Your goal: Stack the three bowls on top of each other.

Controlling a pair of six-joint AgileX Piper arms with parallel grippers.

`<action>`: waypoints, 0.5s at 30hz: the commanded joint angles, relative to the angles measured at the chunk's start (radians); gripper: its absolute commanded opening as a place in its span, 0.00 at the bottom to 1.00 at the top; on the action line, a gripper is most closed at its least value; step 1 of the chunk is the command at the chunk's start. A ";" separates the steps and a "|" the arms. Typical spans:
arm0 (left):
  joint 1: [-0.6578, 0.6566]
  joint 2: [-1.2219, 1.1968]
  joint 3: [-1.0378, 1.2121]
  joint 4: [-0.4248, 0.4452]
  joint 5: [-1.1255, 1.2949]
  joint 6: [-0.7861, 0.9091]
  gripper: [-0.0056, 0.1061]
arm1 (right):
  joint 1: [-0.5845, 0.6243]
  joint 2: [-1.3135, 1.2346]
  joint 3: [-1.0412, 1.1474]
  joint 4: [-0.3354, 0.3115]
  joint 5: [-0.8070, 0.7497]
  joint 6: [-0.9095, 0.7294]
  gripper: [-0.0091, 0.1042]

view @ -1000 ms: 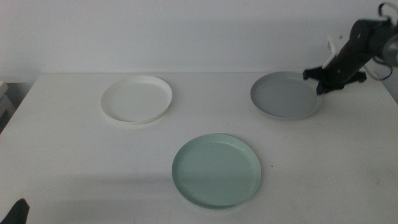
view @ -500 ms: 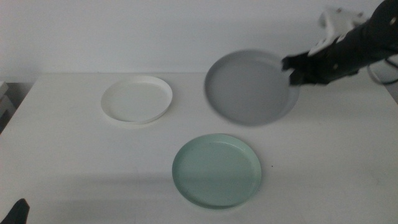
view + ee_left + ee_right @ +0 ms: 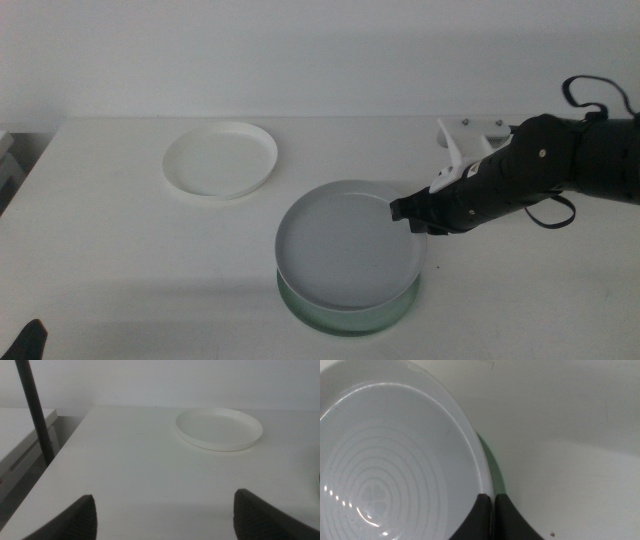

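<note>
At the 7 o'clock corner of the tabletop [image 3: 100, 250], the left gripper [image 3: 28, 340] waits with its jaws spread wide and nothing between them — only a dark tip of it shows at the middle view's bottom edge. Toward 11 o'clock sits the white bowl [image 3: 220, 160], upright and alone, well apart from the other two; it appears to be the one not yet stacked. Near the middle, toward 5 o'clock, the grey bowl [image 3: 345, 245] is held over the mint green bowl [image 3: 350, 318], which shows only as a thin crescent beneath it, so the two are lined up for nesting. Whether the grey bowl has settled fully into the green one cannot be told. From 3 o'clock the right gripper [image 3: 408, 212] reaches in, its jaws pinched narrowly on the grey bowl's rim — a grasp at the edge that keeps the dish level and leaves its underside free to drop into the bowl below. Inside the grey bowl the right wrist view shows moulded concentric rings and a small clover-like emblem; no readable lettering or brand appears anywhere.
</note>
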 commanded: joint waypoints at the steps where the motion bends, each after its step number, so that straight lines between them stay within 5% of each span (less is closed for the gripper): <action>1: -0.003 -0.014 0.006 -0.010 -0.071 -0.010 0.86 | 0.004 -0.027 -0.019 0.007 -0.066 0.000 0.08; 9: -0.003 -0.014 0.006 -0.010 -0.071 -0.010 0.86 | 0.004 0.022 -0.020 0.015 -0.057 0.016 0.14; 15: -0.003 -0.014 0.006 -0.010 -0.071 -0.010 0.86 | 0.004 0.004 -0.024 0.015 -0.038 -0.002 0.37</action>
